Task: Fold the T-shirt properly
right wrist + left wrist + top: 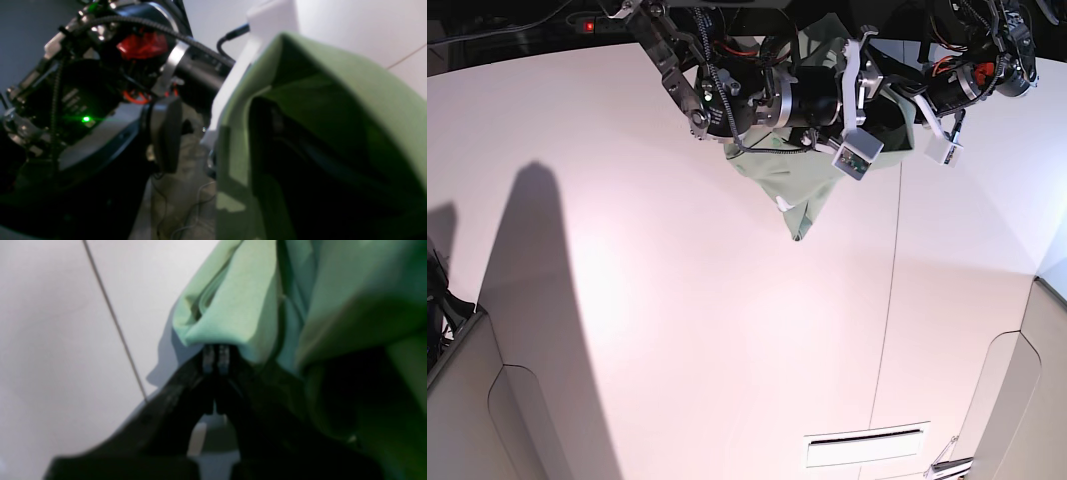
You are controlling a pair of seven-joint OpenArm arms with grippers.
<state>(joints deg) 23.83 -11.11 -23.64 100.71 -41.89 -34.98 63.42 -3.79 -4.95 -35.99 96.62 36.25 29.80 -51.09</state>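
My right gripper: part open around the edge of T-shirt [333, 100] cloth filling the right of the right wrist view. Base view: both my grippers masked by arm hardware at top centre, shirt [802, 190] mostly covered, its upper part hidden. Left wrist view blurred; left gripper [216, 356] tips vanish into a fold.

This looked like a robotics lab: a bare white tabletop [677, 330] with a thin seam line [893, 290] lay below the grippers, and behind them sat exposed arm hardware, braided cables [160, 28] and a lit green indicator LED [86, 119].
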